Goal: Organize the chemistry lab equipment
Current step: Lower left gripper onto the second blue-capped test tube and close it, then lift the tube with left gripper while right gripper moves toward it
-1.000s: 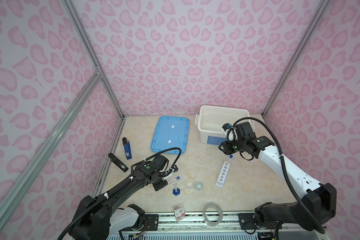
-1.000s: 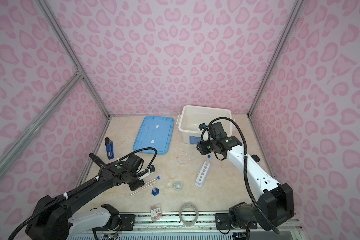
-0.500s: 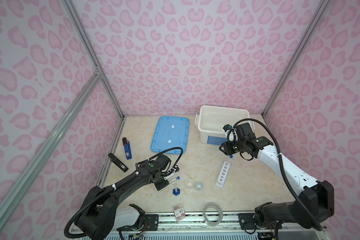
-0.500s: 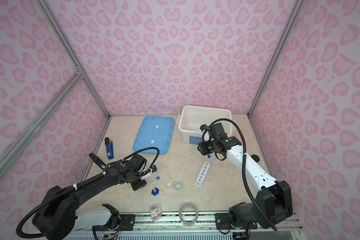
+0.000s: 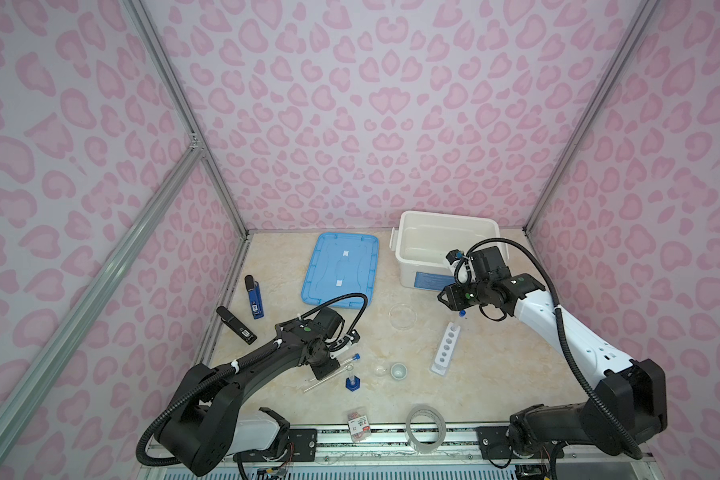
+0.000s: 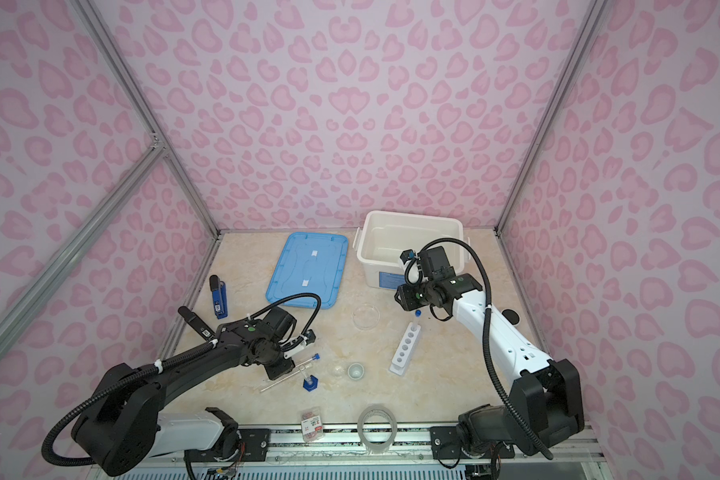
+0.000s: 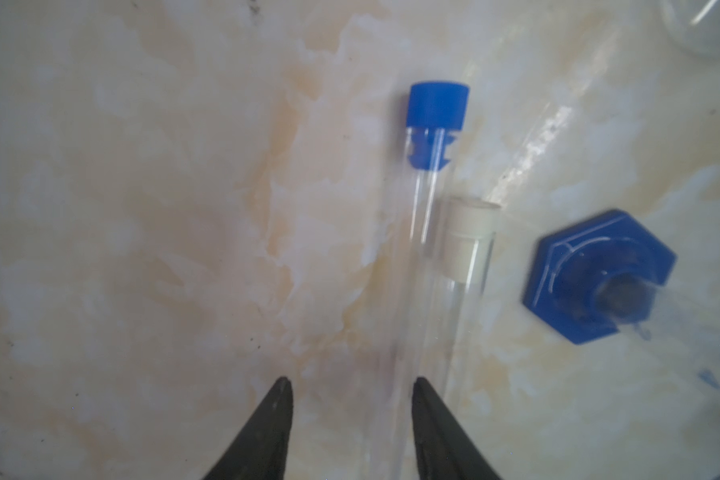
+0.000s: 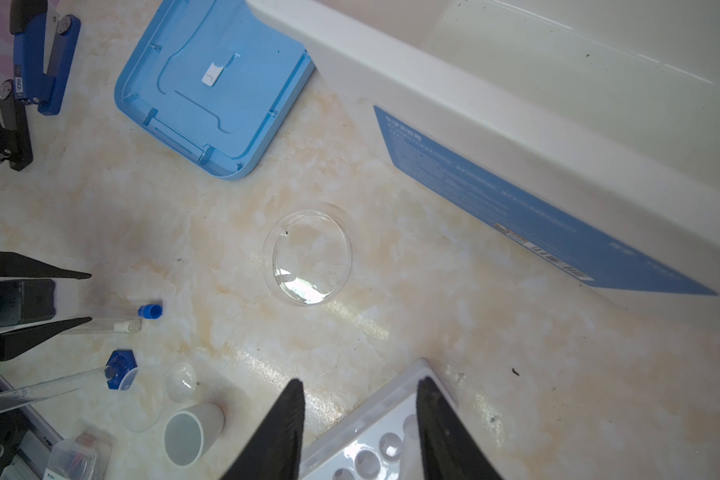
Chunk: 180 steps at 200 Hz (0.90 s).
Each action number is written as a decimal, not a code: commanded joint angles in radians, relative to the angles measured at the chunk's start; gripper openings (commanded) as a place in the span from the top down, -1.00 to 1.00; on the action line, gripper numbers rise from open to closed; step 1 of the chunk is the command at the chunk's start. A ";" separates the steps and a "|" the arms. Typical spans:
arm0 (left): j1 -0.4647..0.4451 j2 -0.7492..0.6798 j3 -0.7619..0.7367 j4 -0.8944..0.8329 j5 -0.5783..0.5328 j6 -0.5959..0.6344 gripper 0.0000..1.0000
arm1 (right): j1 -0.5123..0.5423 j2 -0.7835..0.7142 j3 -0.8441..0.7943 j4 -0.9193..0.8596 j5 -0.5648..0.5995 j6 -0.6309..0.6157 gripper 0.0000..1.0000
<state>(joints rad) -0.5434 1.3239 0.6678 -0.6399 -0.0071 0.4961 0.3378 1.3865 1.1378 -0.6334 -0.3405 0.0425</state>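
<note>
In both top views my left pincer (image 5: pixel 327 369) hangs low over the table (image 5: pixel 495 374), near the front edge and left of middle. It is above a blue-capped tube (image 5: pixel 355 357) that lies flat. The tube's long axis slants from front-left to its cap at back-right. My right pincer (image 5: pixel 452 302) is well apart, nearer the back edge, over the far end of the rack (image 5: pixel 444 349). A second tube (image 5: pixel 461 312) stands there in the end hole. My left arm is plainly the nearer to the lying tube.

In the left wrist view my left tips are spread and pinch nothing. The blue-capped tube runs out lengthwise from between them, close against one tip, with its cap away from me. Closing would squeeze it across its width. A white-stoppered tube (image 7: pixel 468 237) lies alongside it, and the cylinder (image 7: pixel 599 278) is just beside that.

In the right wrist view my right tips are spread with nothing between them, over the rack's end holes. The dish (image 8: pixel 308 257) lies ahead of them on the table.
</note>
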 commanded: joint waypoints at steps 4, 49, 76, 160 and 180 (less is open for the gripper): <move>0.000 0.010 -0.003 0.017 -0.013 0.000 0.01 | -0.002 0.007 -0.007 0.018 -0.003 0.003 0.10; 0.000 0.059 0.009 0.030 -0.038 -0.001 0.04 | -0.010 0.017 -0.009 0.027 -0.009 0.010 0.11; 0.001 0.083 0.013 0.040 -0.040 -0.001 0.10 | -0.015 0.028 -0.006 0.028 -0.014 0.013 0.12; 0.002 0.129 0.028 0.046 -0.015 -0.004 0.68 | -0.031 0.047 0.000 0.036 -0.041 0.012 0.13; 0.002 0.126 0.025 0.049 -0.015 -0.005 0.74 | -0.035 0.054 0.005 0.032 -0.051 0.009 0.13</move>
<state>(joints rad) -0.5434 1.4429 0.7059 -0.6109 -0.0147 0.4892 0.3054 1.4303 1.1358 -0.6117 -0.3740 0.0505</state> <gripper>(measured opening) 0.173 0.431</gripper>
